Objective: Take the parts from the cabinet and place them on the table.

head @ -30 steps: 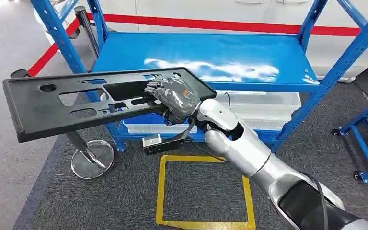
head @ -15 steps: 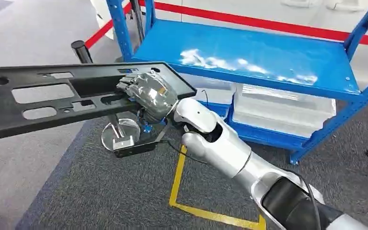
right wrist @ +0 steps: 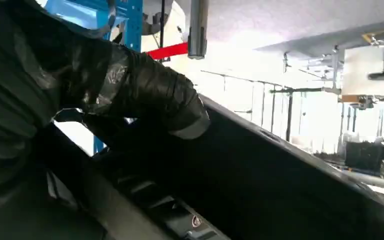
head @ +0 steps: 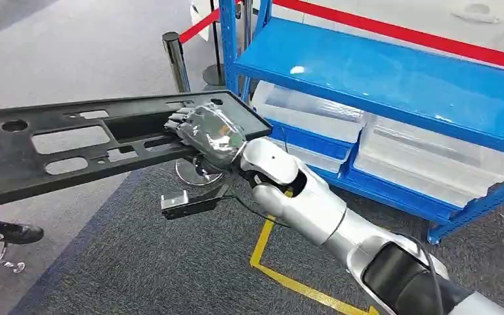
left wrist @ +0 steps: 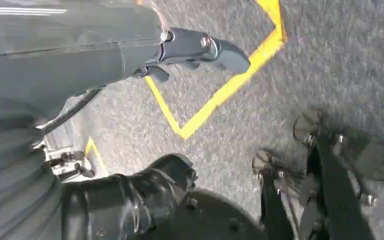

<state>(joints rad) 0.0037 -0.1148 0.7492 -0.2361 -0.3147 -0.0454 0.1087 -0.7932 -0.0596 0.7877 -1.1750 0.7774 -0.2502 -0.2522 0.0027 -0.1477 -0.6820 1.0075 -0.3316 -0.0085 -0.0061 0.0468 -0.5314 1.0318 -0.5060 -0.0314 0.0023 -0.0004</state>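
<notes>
Transport is the stage in hand: the right hand (head: pixel 210 136) has its fingers wrapped through a cut-out at the right end of a long black panel (head: pixel 72 147) and carries it in the air, well clear of the blue cabinet (head: pixel 380 72), which stands to the far right. The panel runs out to the left over the grey floor, roughly level. From the right wrist camera the right hand's dark fingers (right wrist: pixel 145 95) press over the panel's edge. The left hand (left wrist: pixel 200 47) hangs low above the carpet and a yellow floor marking (left wrist: pixel 220 95); its fingers are spread open. Judging by this, the pick from the cabinet is done, while the placing is left; no table is visible yet.
</notes>
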